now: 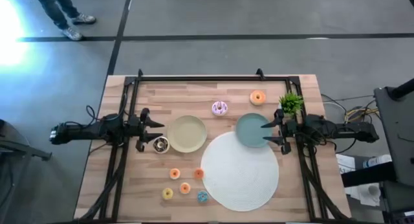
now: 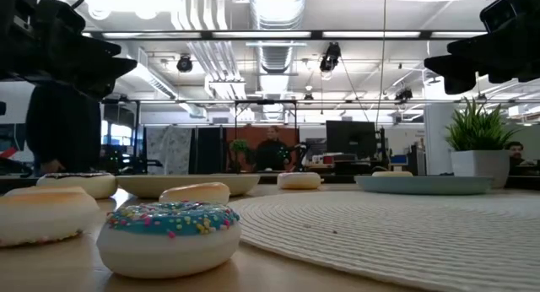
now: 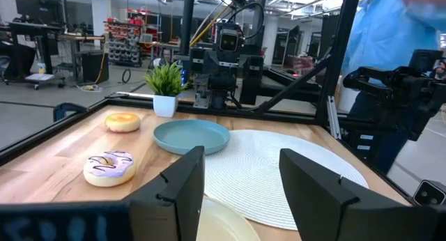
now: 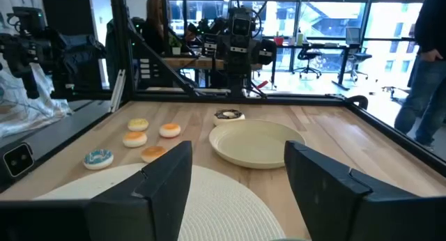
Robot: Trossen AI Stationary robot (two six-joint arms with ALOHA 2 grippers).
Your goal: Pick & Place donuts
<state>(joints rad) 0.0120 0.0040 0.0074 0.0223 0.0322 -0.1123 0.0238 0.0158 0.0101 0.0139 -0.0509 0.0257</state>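
From above, the left gripper is hanging spread and empty at the beige plate's left edge, with the brown donut just beside it. The right gripper is hovering spread and empty over the teal plate. The purple donut and orange donut are lying behind the plates; five mini donuts are sitting left of the white mat.

At table height, the blue donut is sitting nearest, touching the mat's edge.

The left wrist camera is showing the purple donut on bare wood near the teal plate.

The right wrist camera is showing the mini donuts beside the mat.
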